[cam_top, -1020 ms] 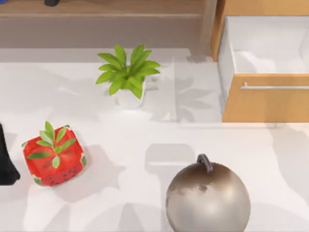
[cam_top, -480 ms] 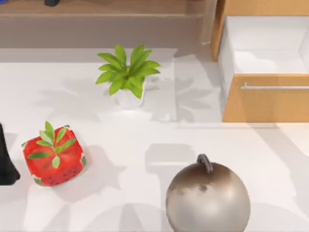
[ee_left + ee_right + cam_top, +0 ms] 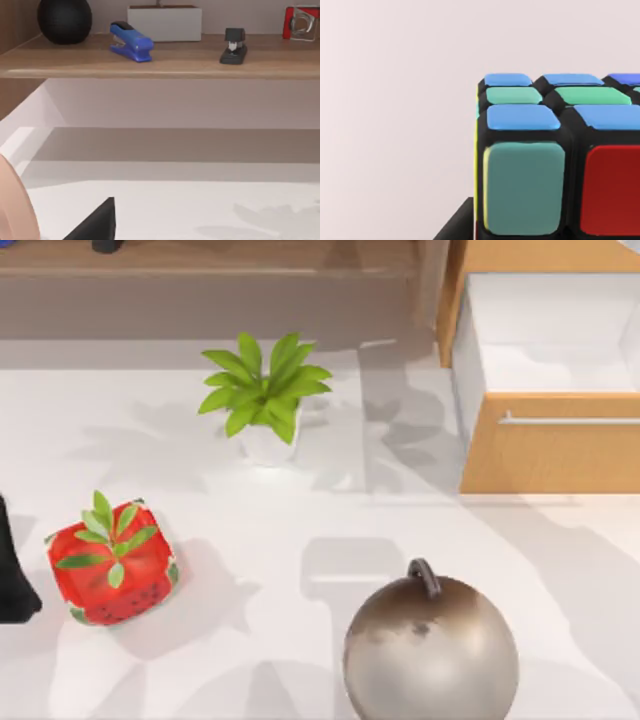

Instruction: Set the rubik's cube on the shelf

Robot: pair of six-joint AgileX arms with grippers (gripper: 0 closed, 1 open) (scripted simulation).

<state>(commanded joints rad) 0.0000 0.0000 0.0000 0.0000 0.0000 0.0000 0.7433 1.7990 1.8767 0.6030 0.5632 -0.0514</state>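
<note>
The rubik's cube [image 3: 555,160] sits very close in the right wrist view, showing blue, green, teal, red and yellow squares on a black grid against a plain pale background. My right gripper is shut on it, and one dark finger [image 3: 454,227] shows beside the cube's lower edge. The shelf [image 3: 200,260] is a long wooden board along the table's far side, also seen in the left wrist view as the shelf [image 3: 165,65]. My left gripper [image 3: 12,580] stays parked at the table's left edge.
On the table stand a red strawberry block [image 3: 112,565], a potted plant [image 3: 265,400] and a metal ball with a handle [image 3: 430,648]. An open orange-wood drawer [image 3: 550,440] is at the right. The shelf holds a black ball [image 3: 65,20], a blue stapler [image 3: 131,42], a white box [image 3: 165,22] and a black stapler [image 3: 234,47].
Shadows on the table's right half have shifted and spread to the left. Nothing standing on the table has moved, and the left arm has stayed still.
</note>
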